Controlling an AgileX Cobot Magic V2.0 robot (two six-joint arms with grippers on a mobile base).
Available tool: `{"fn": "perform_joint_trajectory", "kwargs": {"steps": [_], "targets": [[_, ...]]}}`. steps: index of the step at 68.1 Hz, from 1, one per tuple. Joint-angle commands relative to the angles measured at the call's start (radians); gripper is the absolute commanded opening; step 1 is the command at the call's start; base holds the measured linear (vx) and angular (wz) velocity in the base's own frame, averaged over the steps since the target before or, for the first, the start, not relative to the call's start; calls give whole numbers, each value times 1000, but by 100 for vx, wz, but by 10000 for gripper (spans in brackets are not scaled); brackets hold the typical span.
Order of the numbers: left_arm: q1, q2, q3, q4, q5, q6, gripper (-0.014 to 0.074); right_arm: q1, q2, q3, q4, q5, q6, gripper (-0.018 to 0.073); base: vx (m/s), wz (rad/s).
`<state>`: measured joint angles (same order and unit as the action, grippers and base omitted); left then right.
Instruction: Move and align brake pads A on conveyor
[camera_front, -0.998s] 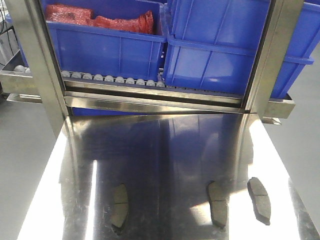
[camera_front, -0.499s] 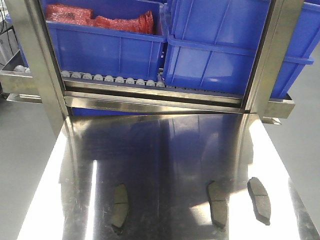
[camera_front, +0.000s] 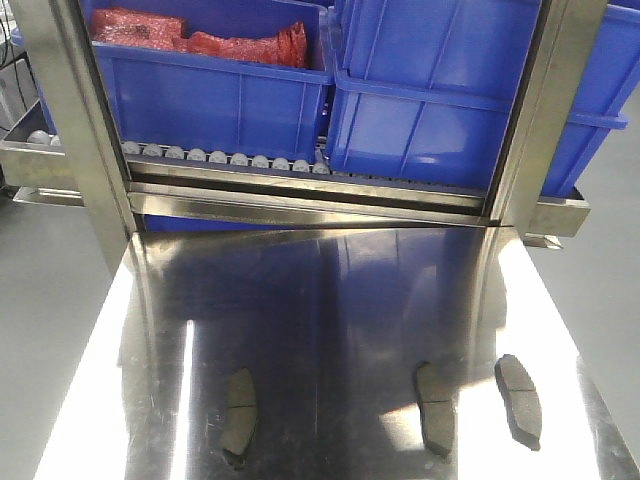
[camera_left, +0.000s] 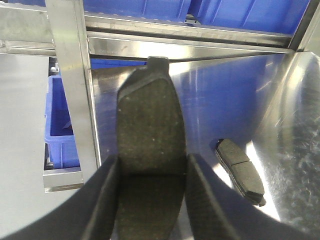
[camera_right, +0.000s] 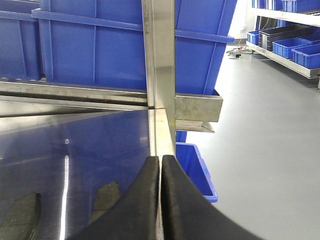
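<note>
The surface (camera_front: 330, 300) is polished steel, mirror-glossy and smooth. Each brake pad (camera_front: 435, 408) has a matt, gritty grey-brown face. The bins (camera_front: 220, 100) are smooth, slightly glossy blue plastic; the rollers (camera_front: 217, 157) are bare metal.

No readable text or number shows on brake pads A (camera_front: 518, 400) or blue bins (camera_front: 215, 100).
</note>
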<state>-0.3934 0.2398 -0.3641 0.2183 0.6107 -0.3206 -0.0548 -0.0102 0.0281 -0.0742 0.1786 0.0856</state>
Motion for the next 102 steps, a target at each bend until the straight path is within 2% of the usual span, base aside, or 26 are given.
{"fn": "perform_joint_trajectory", "kwargs": {"steps": [1, 34, 62, 86, 95, 102], "targets": [[1, 7, -30, 15, -85, -1, -6, -4, -12, 12, -8, -74, -2, -11, 0, 0], [1, 7, -30, 15, -85, -1, -6, -4, -12, 12, -8, -76, -2, -11, 0, 0], [1, 7, -30, 15, -85, -1, -6, -4, -12, 3, -8, -179, 20, -11, 0, 0], [1, 7, -30, 15, -85, -1, -6, -4, -3, -245, -38, 7, 33, -11, 0, 0], [1, 7, -30, 15, -85, -1, -6, -4, 54, -346, -89, 61, 24, -11, 0, 0], [1, 7, -30, 15, -85, -1, -6, -4, 127, -402, -90, 75, 24, -11, 0, 0]]}}
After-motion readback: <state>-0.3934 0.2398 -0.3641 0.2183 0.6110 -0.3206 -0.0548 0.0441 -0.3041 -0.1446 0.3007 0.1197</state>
